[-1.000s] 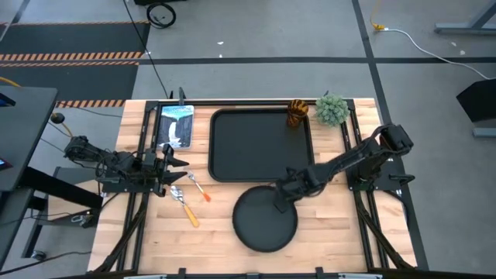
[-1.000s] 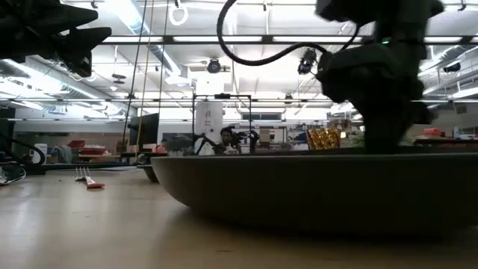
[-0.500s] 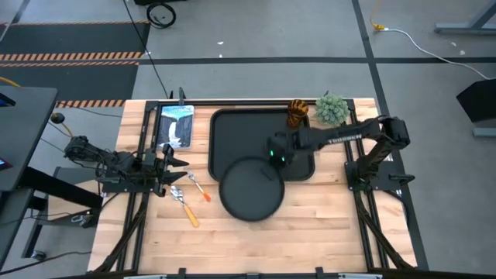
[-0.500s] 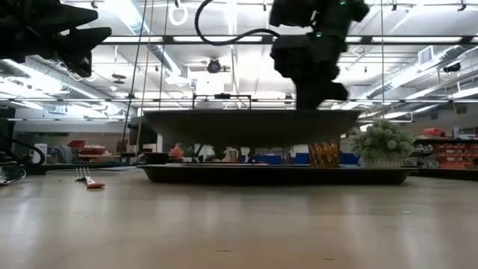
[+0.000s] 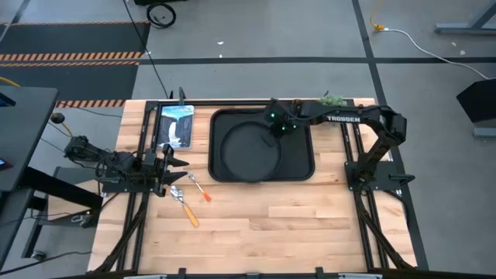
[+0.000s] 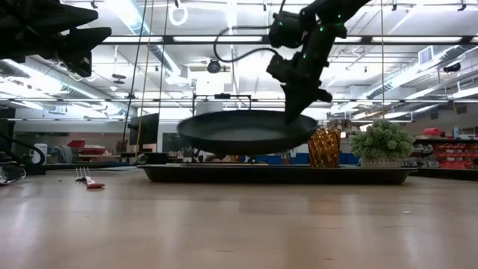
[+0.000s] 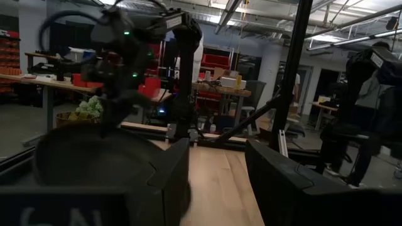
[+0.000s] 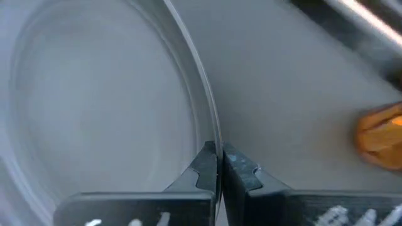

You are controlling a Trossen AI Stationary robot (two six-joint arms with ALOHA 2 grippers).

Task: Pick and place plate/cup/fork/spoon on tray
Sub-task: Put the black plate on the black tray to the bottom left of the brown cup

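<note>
The right hand [image 5: 270, 128], pinching the plate [image 5: 249, 149] by its rim, has carried it off the worktop [image 5: 310, 225] and now holds it in the air above the tray [image 5: 302, 167], nearer the cup [image 6: 324, 147].

A robotics lab or workshop. A wooden table [image 5: 232, 225] stands on a grey concrete floor [image 5: 256, 31] with hazard-striped matting [image 5: 70, 56]. Beyond it are ceiling strip lights [image 6: 224, 39], workbenches [image 7: 56, 78], and shelves with red bins [image 6: 448, 149].
</note>
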